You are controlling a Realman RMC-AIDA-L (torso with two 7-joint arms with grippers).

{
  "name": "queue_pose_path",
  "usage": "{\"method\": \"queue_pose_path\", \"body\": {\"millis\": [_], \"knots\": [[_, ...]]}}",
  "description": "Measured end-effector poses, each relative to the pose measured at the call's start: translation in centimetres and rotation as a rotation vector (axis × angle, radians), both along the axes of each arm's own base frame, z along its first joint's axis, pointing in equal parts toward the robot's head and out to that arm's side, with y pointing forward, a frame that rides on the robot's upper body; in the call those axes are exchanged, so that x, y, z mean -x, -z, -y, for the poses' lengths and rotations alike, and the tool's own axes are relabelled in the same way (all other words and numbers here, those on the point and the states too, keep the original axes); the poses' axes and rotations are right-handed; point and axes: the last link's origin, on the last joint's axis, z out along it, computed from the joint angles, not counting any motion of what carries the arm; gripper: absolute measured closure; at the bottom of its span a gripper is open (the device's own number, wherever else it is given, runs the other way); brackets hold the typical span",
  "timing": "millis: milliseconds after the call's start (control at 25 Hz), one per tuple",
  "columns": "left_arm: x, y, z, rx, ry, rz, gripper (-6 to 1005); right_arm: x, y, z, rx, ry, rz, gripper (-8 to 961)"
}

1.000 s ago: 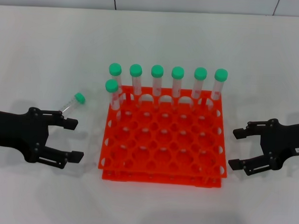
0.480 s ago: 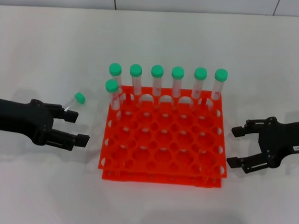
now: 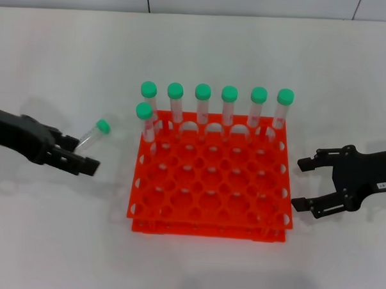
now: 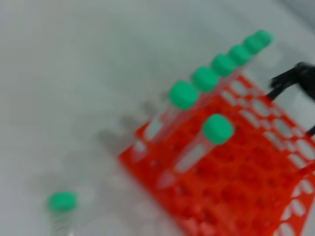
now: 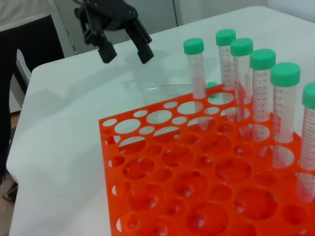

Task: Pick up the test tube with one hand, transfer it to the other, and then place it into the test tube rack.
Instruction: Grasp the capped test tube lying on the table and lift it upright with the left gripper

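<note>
The test tube [image 3: 93, 134] lies flat on the counter [image 3: 62, 62] just beside the test tube rack [image 3: 212, 177] on its left, green cap toward the rack. The left claw [image 3: 77, 154], fingers apart, hovers near the tube's capless end without touching it. A slim round tube could roll or skid toward the rack if one finger lands first, or pivot in a grip near its tip. The right claw [image 3: 308, 184] waits open beside the rack's opposite side.
</note>
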Motion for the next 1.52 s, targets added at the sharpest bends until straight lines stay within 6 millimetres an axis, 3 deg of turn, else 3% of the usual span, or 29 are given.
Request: {"method": "queue_pose_path", "body": {"millis": [320, 560, 960, 1520], "knots": [[-1.2, -1.8, -1.9, 0.007, -0.039, -0.244, 132, 0.1, 0.0, -0.3, -0.009, -0.003, 0.005, 84], [-1.2, -2.0, -2.8, -0.008, -0.072, -0.363, 135, 0.2, 0.0, -0.2, -0.004, -0.009, 0.001, 84], [-0.6, -1.4, -3.4, -0.044, -0.076, -0.439, 139, 1.2, 0.4, -0.2, 0.018, -0.036, -0.023, 84], [0.1, 1.7, -3.9, -0.042, -0.052, -0.498, 144, 1.5, 0.8, -0.4, 0.016, -0.037, -0.027, 83]]}}
